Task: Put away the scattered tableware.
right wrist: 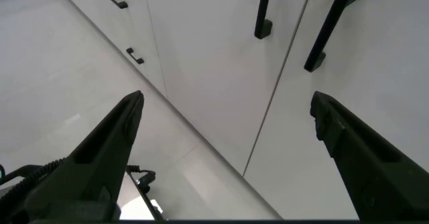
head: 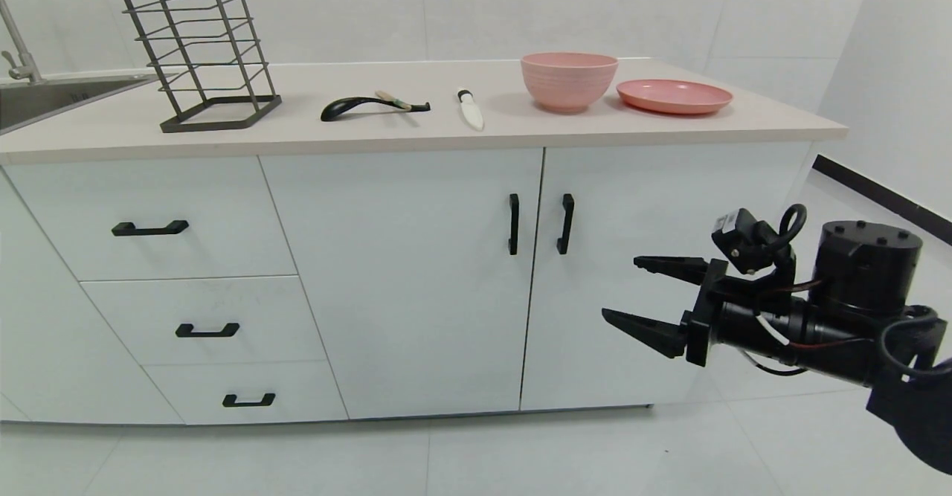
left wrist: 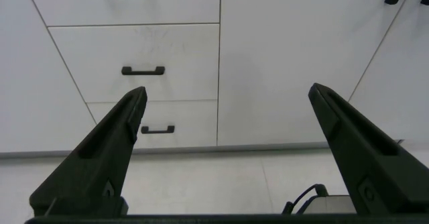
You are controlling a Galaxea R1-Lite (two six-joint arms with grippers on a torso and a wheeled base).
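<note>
On the countertop [head: 446, 135] lie a black spoon [head: 349, 107], a wooden-handled utensil [head: 394, 100] crossing it, and a white knife [head: 471, 110] with a black handle. A pink bowl [head: 569, 80] stands to their right, with a pink plate [head: 674, 96] beside it. My right gripper [head: 632, 291] hangs open and empty low in front of the right cabinet door [head: 639, 206], far below the tableware. My left gripper [left wrist: 226, 98] is open and empty, facing the lower drawers [left wrist: 144, 60].
A black wire dish rack [head: 201, 42] stands on the counter's left part, next to a steel sink [head: 52, 94] with a tap. Below are three drawers [head: 149, 228] with black handles and two cabinet doors [head: 416, 273]. Tiled floor [head: 476, 451] lies in front.
</note>
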